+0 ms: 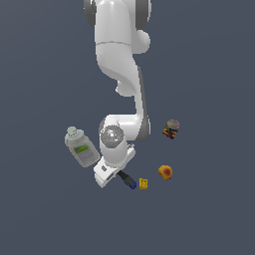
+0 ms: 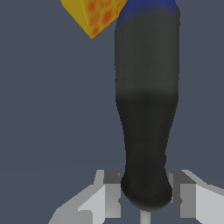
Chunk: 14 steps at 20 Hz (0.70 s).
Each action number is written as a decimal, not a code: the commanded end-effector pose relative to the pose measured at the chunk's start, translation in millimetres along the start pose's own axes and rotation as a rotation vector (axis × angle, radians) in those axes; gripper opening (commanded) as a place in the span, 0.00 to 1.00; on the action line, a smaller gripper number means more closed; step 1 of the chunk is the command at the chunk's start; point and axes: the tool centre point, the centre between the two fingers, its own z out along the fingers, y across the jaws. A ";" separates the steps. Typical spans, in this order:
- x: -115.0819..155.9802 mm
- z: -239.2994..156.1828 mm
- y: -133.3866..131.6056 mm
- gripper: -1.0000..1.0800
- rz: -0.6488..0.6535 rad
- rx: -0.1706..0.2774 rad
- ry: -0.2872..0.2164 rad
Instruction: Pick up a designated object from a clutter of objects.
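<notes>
The screwdriver (image 1: 127, 181) with its black-and-blue handle lies on the floor, partly under my hand in the exterior view. In the wrist view its handle (image 2: 146, 100) runs from the top edge down to between the fingers and its thin shaft starts at the picture's edge. My gripper (image 2: 145, 194) is down over it, one finger on each side of the handle's narrow black end, and both fingers (image 2: 109, 194) appear to touch it. In the exterior view the gripper (image 1: 115, 174) is mostly hidden under the white hand. The tiny yellow block (image 1: 143, 183) lies just beyond the handle's blue end, also seen in the wrist view (image 2: 94, 13).
The clear bottle (image 1: 81, 147) with the green label lies at the exterior view's left of my hand. The orange-red ball (image 1: 165, 172) and the small multicoloured can (image 1: 171, 129) are at the exterior view's right. My arm stretches over the scene's middle.
</notes>
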 end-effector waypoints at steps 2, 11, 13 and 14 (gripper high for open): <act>0.3 0.1 0.4 0.00 0.000 -0.001 0.001; -0.3 -0.9 0.3 0.00 0.000 -0.001 0.001; -1.7 -3.5 0.3 0.00 0.000 -0.001 0.001; -2.7 -5.5 0.3 0.00 0.000 -0.001 0.001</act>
